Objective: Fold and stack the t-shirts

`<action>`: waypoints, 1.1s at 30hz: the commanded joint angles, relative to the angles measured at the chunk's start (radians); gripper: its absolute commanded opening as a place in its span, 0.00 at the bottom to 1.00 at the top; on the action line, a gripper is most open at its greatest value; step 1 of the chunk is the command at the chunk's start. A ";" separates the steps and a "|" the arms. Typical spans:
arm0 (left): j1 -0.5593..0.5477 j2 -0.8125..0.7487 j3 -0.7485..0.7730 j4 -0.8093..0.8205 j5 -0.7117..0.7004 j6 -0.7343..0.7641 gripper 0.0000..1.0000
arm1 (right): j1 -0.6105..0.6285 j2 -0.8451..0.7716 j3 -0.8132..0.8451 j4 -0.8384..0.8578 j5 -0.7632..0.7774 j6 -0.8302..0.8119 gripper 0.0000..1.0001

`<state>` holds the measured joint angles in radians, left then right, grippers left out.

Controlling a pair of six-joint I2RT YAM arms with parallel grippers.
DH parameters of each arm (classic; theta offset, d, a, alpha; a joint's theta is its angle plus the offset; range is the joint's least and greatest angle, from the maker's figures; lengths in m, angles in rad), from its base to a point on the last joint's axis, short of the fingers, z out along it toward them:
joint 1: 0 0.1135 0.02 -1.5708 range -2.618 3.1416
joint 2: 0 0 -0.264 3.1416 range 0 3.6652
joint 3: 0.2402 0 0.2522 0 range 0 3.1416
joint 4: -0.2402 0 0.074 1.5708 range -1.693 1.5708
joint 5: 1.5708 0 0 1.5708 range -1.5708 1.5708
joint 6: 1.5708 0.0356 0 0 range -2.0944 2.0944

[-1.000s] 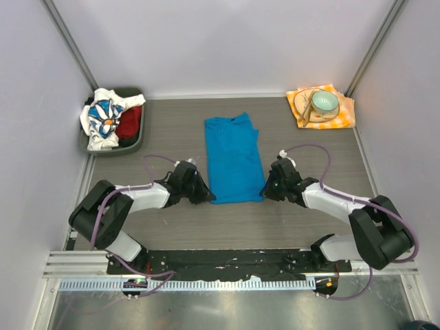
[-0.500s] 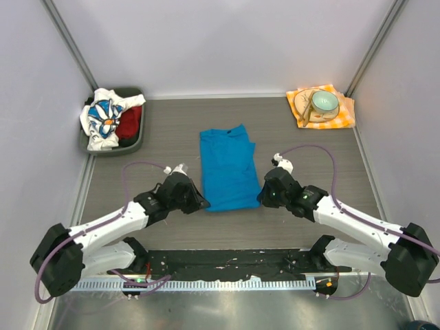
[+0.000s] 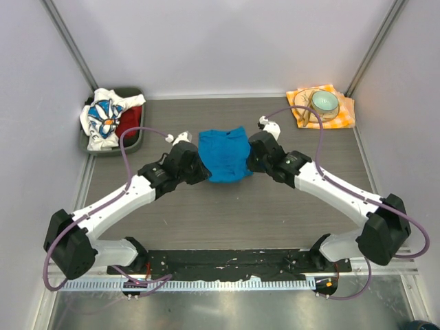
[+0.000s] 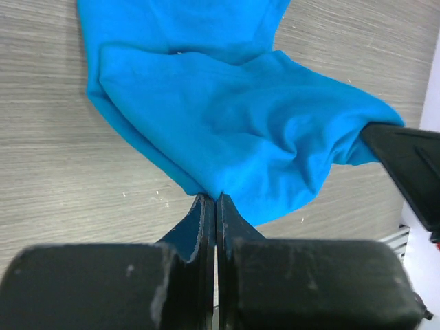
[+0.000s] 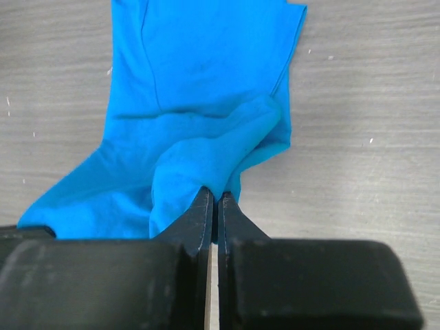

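Note:
The bright blue t-shirt (image 3: 223,155) lies mid-table, its near half lifted and carried over the far half. My left gripper (image 3: 200,167) is shut on its left near corner; in the left wrist view the blue t-shirt (image 4: 227,117) rises from the left gripper (image 4: 216,198). My right gripper (image 3: 249,161) is shut on the right near corner, and the right wrist view has the blue t-shirt (image 5: 199,89) bunched at the right gripper (image 5: 215,196). A white daisy-print t-shirt (image 3: 102,117) and a red t-shirt (image 3: 129,124) sit in the bin at the far left.
A dark green bin (image 3: 134,143) holds the other shirts in the far left corner. An orange-and-white checked napkin (image 3: 344,110) with a plate and a pale green bowl (image 3: 324,102) sits at the far right. White walls enclose the table.
Both grippers have moved away from me, carrying the blue shirt's near hem up and over toward its collar end. The shirt now looks about half as long.

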<state>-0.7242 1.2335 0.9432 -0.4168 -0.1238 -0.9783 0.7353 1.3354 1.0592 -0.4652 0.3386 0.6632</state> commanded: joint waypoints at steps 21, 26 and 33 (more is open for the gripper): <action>0.284 0.329 0.224 0.125 0.121 0.053 0.00 | -0.238 0.412 0.392 0.105 -0.099 -0.066 0.01; 0.299 0.426 0.304 0.136 0.121 0.053 0.00 | -0.273 0.455 0.455 0.109 -0.111 -0.074 0.01; 0.336 0.543 0.394 0.139 0.162 0.053 0.00 | -0.310 0.567 0.548 0.108 -0.148 -0.080 0.01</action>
<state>-0.4194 1.7302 1.2751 -0.3077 0.0177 -0.9401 0.4492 1.8553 1.5272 -0.4015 0.1982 0.5987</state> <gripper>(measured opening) 0.020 0.049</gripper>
